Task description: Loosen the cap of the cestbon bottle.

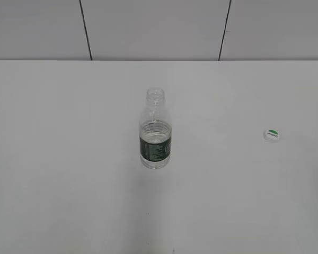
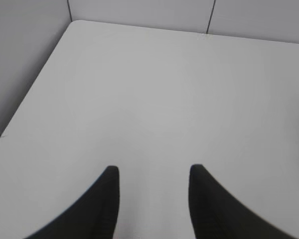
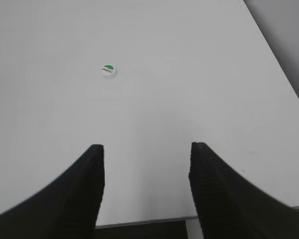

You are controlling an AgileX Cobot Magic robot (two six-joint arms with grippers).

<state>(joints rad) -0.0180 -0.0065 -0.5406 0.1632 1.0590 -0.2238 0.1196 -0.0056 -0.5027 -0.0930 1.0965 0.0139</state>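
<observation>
Bottle (image 1: 155, 132) stands upright, uncapped, mid-surface (image 1: 69, 159). Cap (image 1: 272, 135) lies well apart to its right. Left gripper (image 2: 152, 172) and right gripper (image 3: 145, 149): jaws spread, grasping nothing.

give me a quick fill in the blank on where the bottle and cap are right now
1. The bottle stands upright with its neck ____.
2. The cap lies on the ____, apart from the bottle.
3. In the exterior view the cap is to the ____ of the bottle.
4. Both the left gripper and the right gripper hold ____.

Missing words: open (uncapped); table; right; nothing
</observation>
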